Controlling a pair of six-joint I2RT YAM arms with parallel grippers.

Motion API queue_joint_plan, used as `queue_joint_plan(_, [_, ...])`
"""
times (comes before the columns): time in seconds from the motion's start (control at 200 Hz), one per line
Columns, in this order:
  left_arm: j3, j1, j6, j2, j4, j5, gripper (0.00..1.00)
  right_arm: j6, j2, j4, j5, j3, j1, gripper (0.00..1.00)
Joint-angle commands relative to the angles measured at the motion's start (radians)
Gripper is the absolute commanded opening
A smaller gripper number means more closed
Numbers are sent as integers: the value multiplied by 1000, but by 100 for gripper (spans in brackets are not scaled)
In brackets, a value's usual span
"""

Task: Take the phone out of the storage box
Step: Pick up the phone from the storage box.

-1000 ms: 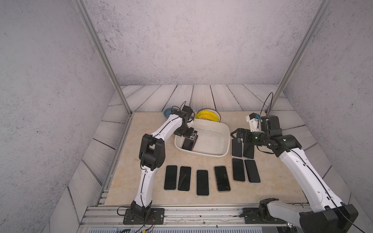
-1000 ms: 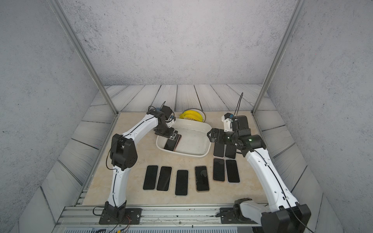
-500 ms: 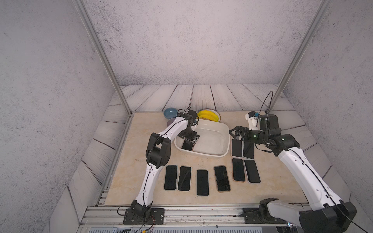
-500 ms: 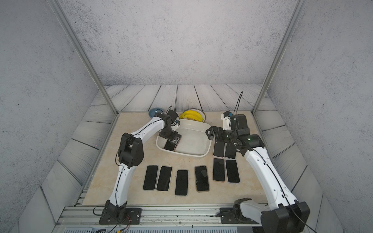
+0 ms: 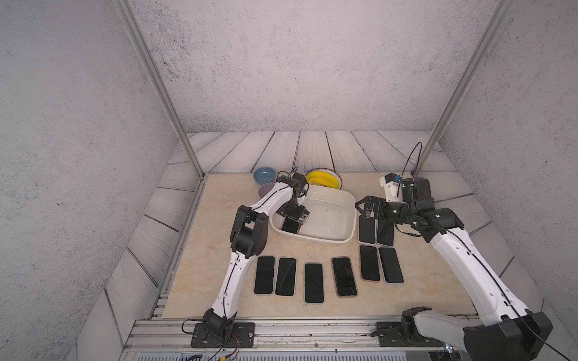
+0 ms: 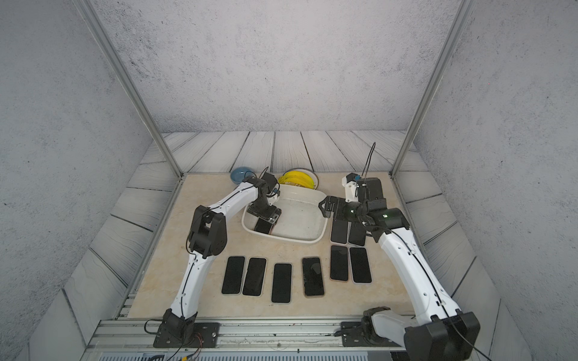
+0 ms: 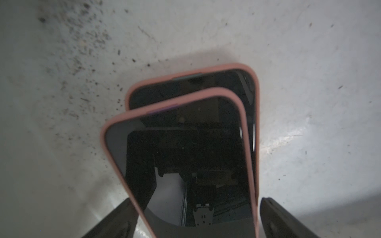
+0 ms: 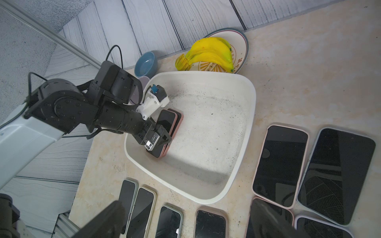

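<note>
Storage box (image 5: pixel 314 240): both top views showed one dark slab under left gripper (image 5: pixel 293 221); left wrist view resolved upper phone (image 7: pixel 185 154) stacked on lower phone (image 7: pixel 206 82), both pink-cased, on speckled bottom. Left gripper wide, straddling upper phone. Right gripper (image 5: pixel 363 208) wide, empty, over tabletop (image 5: pixel 215 225) beside box

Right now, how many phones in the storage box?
2, stacked at the storage box's left-arm end: upper phone offset over lower phone, straddled by the open left gripper. A third beneath could be hidden.

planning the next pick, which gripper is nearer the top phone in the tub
Left. The left gripper straddles the top phone inside the storage box; the right gripper hovers outside its rim.
</note>
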Motion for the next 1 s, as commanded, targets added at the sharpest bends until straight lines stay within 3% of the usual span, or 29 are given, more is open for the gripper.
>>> queue_joint_plan(0.0, [22,11,-11,23,-28,2,94,13,-12,4,-6,-7,6,100])
queue_joint_plan(0.065, [24,11,-12,26,-30,6,88,13,-12,6,-5,-8,6,100])
queue_joint_plan(0.17, [31,13,-17,29,-35,8,70,13,-14,5,-4,-12,8,100])
queue_joint_plan(0.35, [42,14,-30,9,-47,28,60,13,-24,8,1,-25,6,100])
queue_joint_plan(0.996, [7,14,-170,-244,1,231,59,66,-11,58,-23,-39,12,100])
